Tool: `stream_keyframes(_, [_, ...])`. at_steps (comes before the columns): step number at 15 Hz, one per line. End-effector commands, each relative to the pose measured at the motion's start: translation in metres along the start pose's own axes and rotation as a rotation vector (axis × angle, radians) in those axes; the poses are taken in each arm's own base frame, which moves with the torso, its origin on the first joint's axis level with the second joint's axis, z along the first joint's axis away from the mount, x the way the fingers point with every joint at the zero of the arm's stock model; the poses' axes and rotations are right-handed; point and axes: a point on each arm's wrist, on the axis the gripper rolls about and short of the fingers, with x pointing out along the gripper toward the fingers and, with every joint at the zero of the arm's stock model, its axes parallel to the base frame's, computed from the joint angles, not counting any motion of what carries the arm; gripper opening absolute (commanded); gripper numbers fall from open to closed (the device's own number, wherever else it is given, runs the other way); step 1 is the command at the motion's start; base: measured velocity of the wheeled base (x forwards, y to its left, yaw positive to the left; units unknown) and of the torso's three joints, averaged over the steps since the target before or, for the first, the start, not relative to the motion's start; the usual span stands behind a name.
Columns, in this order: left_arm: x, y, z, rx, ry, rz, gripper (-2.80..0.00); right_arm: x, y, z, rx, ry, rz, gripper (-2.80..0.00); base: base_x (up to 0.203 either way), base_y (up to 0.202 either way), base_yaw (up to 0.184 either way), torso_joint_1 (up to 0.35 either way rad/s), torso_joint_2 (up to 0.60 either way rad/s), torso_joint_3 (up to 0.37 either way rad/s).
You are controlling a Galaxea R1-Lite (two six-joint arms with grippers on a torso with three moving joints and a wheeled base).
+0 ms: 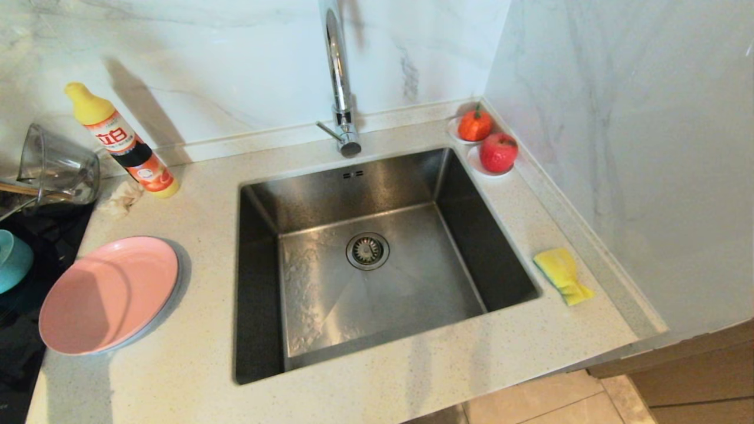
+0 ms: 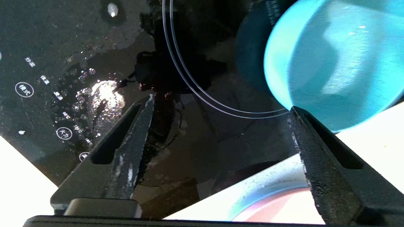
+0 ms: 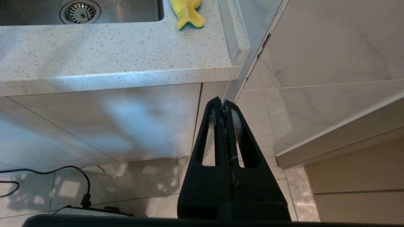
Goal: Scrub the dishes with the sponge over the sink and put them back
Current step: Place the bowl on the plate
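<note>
While the left gripper hangs over the black glass cooktop with its fingers spread wide and nothing between them, the teal-blue bowl sits just past one fingertip. In the head view the bowl shows at the left edge on the cooktop, and the pink plate lies beside it on the speckled counter, left of the sink. The sponge rests on the counter right of the sink. The right gripper is parked low in front of the cabinet, its fingers pressed together on nothing
</note>
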Motion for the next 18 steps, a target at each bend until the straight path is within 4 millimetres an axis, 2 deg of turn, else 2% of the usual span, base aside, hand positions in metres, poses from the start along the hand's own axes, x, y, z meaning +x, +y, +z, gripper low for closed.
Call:
stream_keyframes(1, [0.007, 0.005, 0.000, -0.013, 0.013, 0.019, 0.00, 0.000, 0.000, 0.000, -0.001, -0.001, 0.001, -2.80, 0.000, 0.000, 0.000, 0.000, 0.00, 0.000])
stream_keyframes(9, [0.032, 0.017, 0.003, -0.035, 0.034, 0.080, 0.00, 0.000, 0.000, 0.000, -0.001, 0.000, 0.000, -2.80, 0.000, 0.000, 0.000, 0.000, 0.00, 0.000])
stream_keyframes(11, [0.027, 0.013, 0.003, -0.042, 0.041, 0.040, 0.00, 0.000, 0.000, 0.000, -0.001, -0.001, 0.000, -2.80, 0.000, 0.000, 0.000, 0.000, 0.00, 0.000])
stream_keyframes(14, [0.006, 0.008, 0.004, -0.064, 0.088, -0.098, 0.00, 0.000, 0.000, 0.000, -0.001, 0.000, 0.000, -2.80, 0.000, 0.000, 0.000, 0.000, 0.00, 0.000])
stream_keyframes(16, [-0.009, 0.002, 0.002, -0.052, 0.069, -0.115, 0.00, 0.000, 0.000, 0.000, -0.001, 0.000, 0.000, -2.80, 0.000, 0.000, 0.000, 0.000, 0.00, 0.000])
stream_keyframes(18, [-0.015, -0.002, 0.003, -0.040, 0.052, -0.127, 0.00, 0.000, 0.000, 0.000, -0.001, -0.001, 0.002, -2.80, 0.000, 0.000, 0.000, 0.000, 0.00, 0.000])
